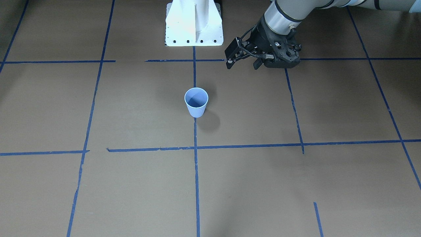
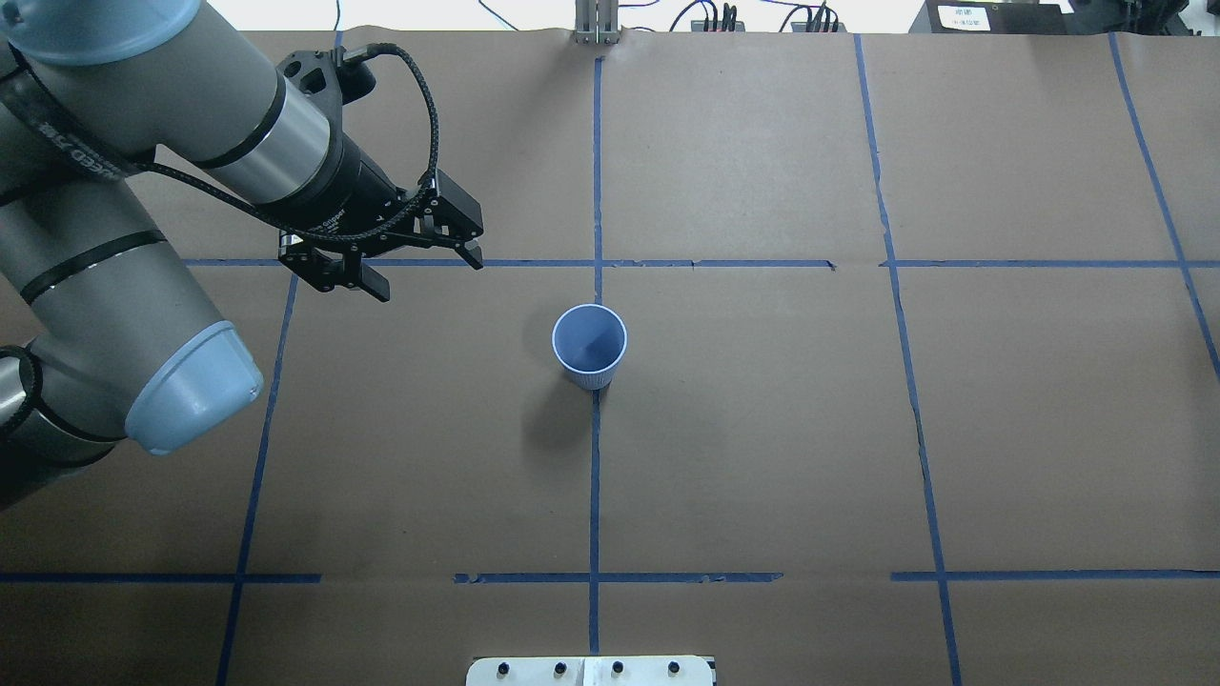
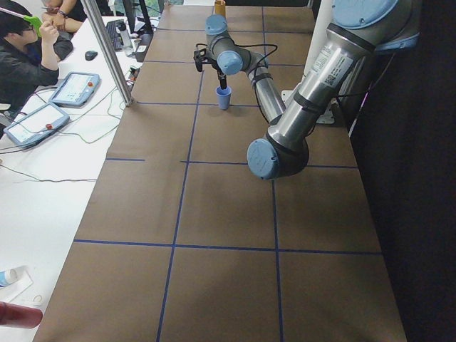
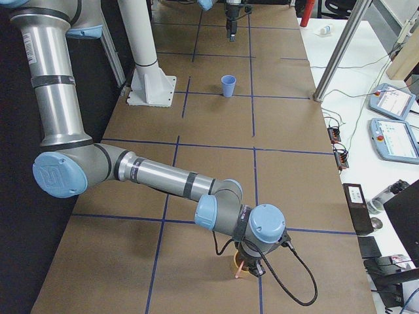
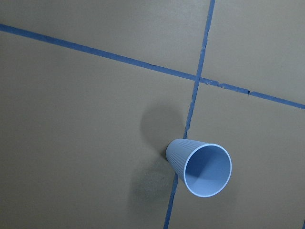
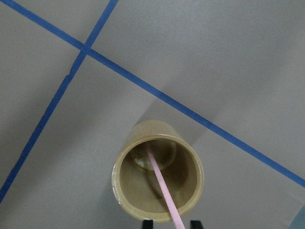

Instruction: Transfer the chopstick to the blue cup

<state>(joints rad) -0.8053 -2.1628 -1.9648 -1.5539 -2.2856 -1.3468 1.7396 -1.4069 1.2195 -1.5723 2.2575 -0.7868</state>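
The blue cup (image 1: pixel 196 102) (image 2: pixel 589 348) stands upright and empty at the table's middle on a tape line; it also shows in the left wrist view (image 5: pixel 202 167). My left gripper (image 2: pixel 429 273) (image 1: pixel 243 65) hovers open and empty to the cup's left, apart from it. The pale pink chopstick (image 6: pixel 159 179) leans inside a tan cup (image 6: pixel 157 171) at the table's far right end. My right gripper (image 6: pixel 171 222) (image 4: pixel 254 269) is just over that tan cup. Its fingertips (image 6: pixel 147 223) stand apart on either side of the stick, not closed on it.
The white robot base (image 1: pixel 194 23) (image 4: pixel 149 85) stands at the table's robot-side edge. Blue tape lines grid the brown table. A metal post (image 4: pixel 340 46) and a side bench with tablets (image 4: pixel 393 121) lie beyond the operators' edge. A seated operator (image 3: pixel 25 50) shows there.
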